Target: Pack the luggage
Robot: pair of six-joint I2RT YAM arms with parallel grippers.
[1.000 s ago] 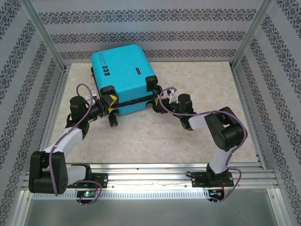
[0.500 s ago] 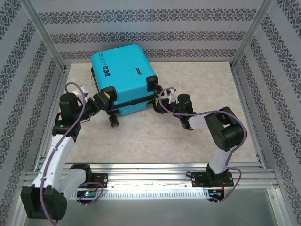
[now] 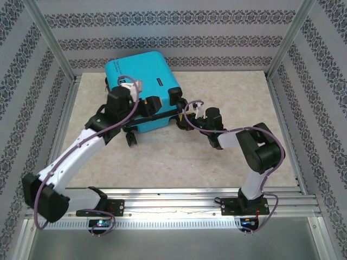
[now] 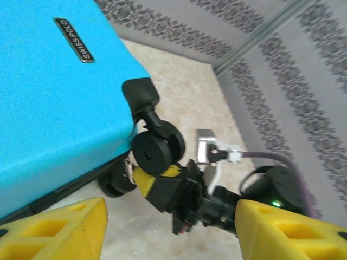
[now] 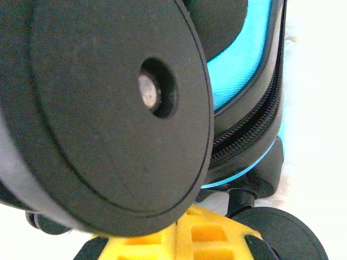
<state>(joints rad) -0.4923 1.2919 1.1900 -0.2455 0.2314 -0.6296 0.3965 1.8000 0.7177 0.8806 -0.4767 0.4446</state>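
Your left arm has swung away from the near left corner of the luggage (image 3: 142, 69) and now reaches across its near edge. The left gripper (image 3: 153, 103) seems to have opened wider, though the overhead view is coarse.

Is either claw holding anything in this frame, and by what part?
The left claw is open beside the luggage and holds nothing. The right claw is shut close beside a wheel; whether it pinches anything cannot be told.
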